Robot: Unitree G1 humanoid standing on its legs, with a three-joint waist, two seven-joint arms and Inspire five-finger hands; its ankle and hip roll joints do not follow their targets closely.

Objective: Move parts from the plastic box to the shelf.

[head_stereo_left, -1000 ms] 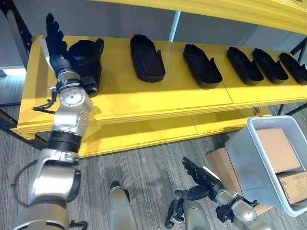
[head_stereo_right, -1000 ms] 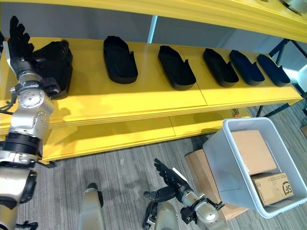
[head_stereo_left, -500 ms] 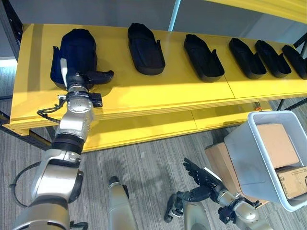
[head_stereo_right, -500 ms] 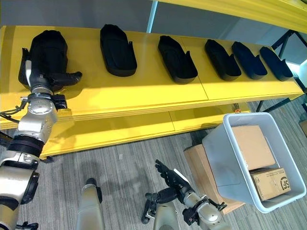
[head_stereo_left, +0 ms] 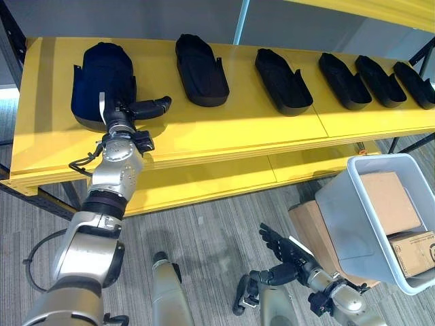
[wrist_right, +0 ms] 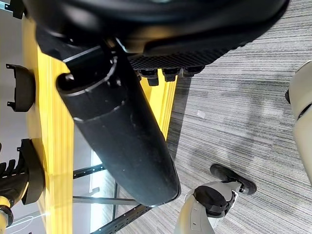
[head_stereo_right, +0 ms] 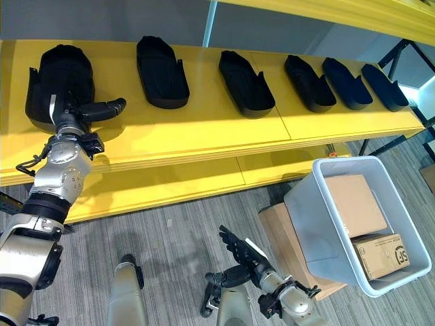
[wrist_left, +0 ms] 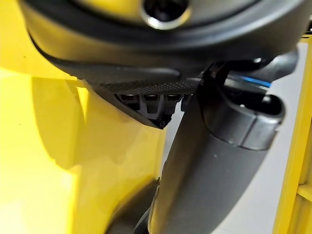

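Left eye view: the left hand is now lying low on the yellow shelf, fingers over the leftmost black part, thumb out sideways; a second ago it was raised upright. I cannot tell its grip.

Right eye view: the right hand is still hanging relaxed and spread above the floor, beside the grey plastic box holding cardboard boxes.

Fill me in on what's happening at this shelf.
The robot's left hand rests on the yellow shelf at the leftmost black moulded part, thumb out to the side. Five more black parts line the shelf. The right hand hangs open, low beside the grey plastic box holding cardboard cartons.
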